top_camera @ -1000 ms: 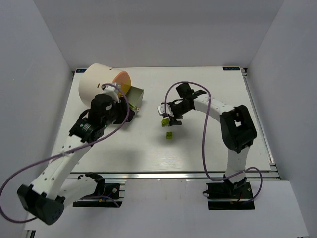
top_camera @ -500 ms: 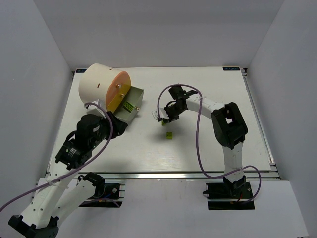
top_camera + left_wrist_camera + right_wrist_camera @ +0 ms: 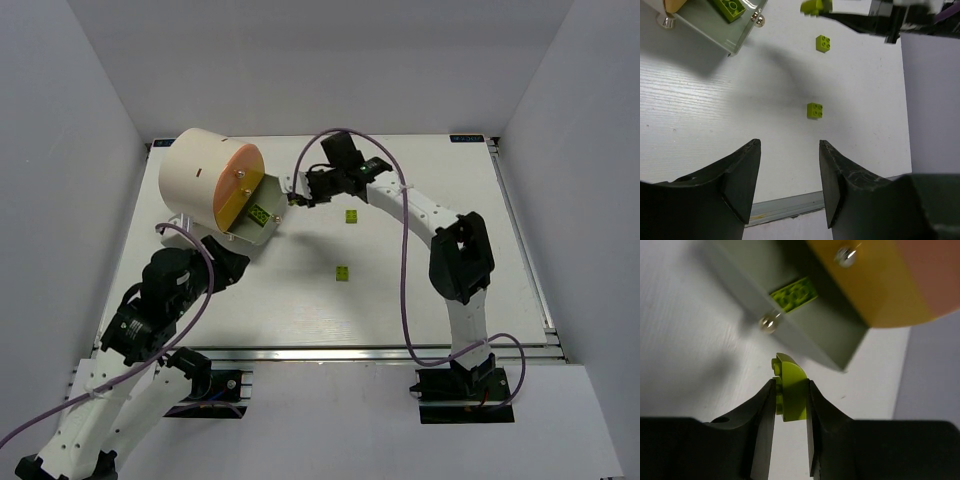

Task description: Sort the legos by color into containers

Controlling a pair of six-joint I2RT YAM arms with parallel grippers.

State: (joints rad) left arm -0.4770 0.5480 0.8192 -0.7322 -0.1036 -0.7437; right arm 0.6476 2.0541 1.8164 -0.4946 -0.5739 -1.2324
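**Right arm made it over to the tray**

Since half a second back, the right arm had swung off the middle of the counter and up to the drum, while the left arm had pulled back toward the near edge. That left the open tray unblocked. The right end effector was pinching the held lego, a yellow-green one. It sat just outside the tray's knobbed front wall, and it looked like it wasn't over the opening yet. The left end effector sat spread wide with nothing in it.

Good sign for the sort: the tray already had a yellow-green lego lying in it, so the colour matched. I'd guess the drop was next. Two more yellow-green ones lay loose on the counter, the far lego and the near lego, well apart.

Orientation: the held lego's long axis ran along the fingers, with its rounded end poking out toward the tray. The studs faced sideways at one finger, as far as I could tell.
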